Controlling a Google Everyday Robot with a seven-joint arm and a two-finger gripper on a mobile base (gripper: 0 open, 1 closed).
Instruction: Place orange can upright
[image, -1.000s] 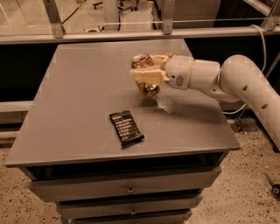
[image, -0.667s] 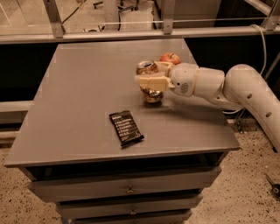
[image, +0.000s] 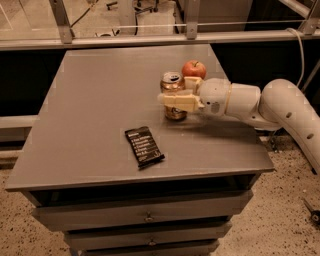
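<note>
A black snack packet (image: 144, 146) is left unmoved at 7 o'clock of the orange can (image: 172, 81). The can, lifted and tilted a second ago, is now stood upright on the grey cabinet top (image: 90, 100) and is being released by the gripper (image: 176, 95). A red apple (image: 193, 69) is uncovered at 1 o'clock.

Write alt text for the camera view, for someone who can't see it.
A white robot arm's gripper releases an upright orange can on a grey table. A red apple sits just behind the can; a black packet lies nearer the front.
</note>
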